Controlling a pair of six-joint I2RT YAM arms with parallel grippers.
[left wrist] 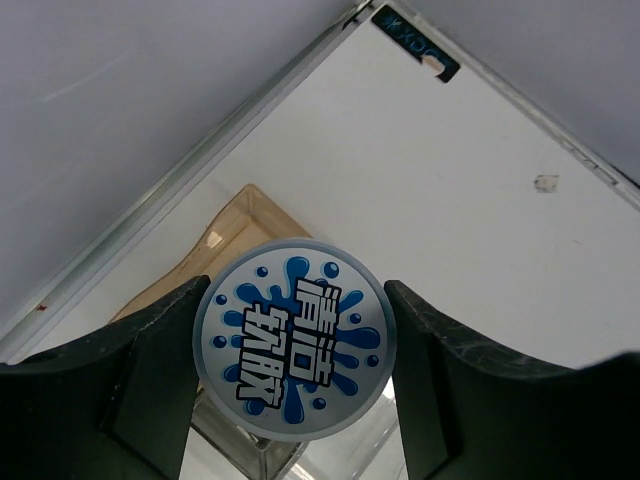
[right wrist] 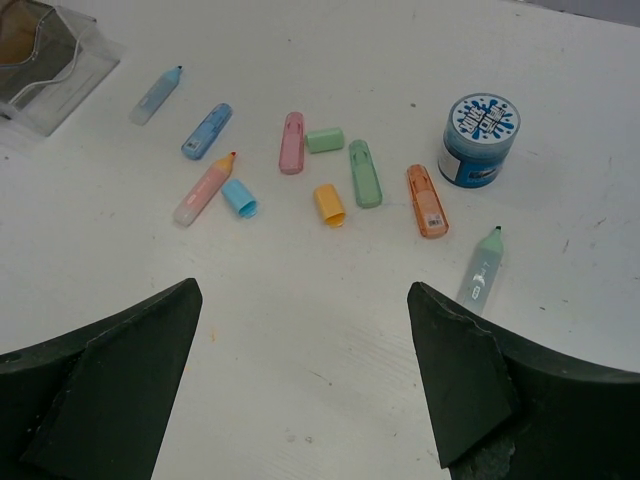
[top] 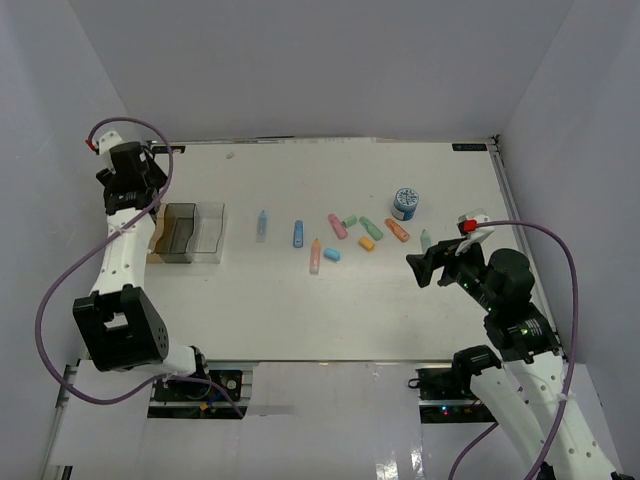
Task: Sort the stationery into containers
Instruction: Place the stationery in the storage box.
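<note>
Your left gripper [left wrist: 295, 300] pinches a round roll [left wrist: 293, 345] by its sides, and its flat lid, printed with a blue splash on white, faces the wrist camera. Under it sit the tan bin [left wrist: 240, 215], matte and rectangular, close to the raised edge of the bench [left wrist: 450, 200], and the glossy rim of a clear bin [left wrist: 270, 455]. Your right gripper [right wrist: 302, 290] hangs spread wide above the white bench, nothing between its dark fingers. Ahead of it the pastel pieces [right wrist: 292, 142] lie scattered, smooth and stubby. A mint piece [right wrist: 482, 268] lies nearest, apart from the rest. A second roll [right wrist: 480, 140], a squat blue cylinder, stands upright just beyond an orange piece [right wrist: 427, 200]. The clear bins [top: 195, 232] stand well left of the scatter.
</note>
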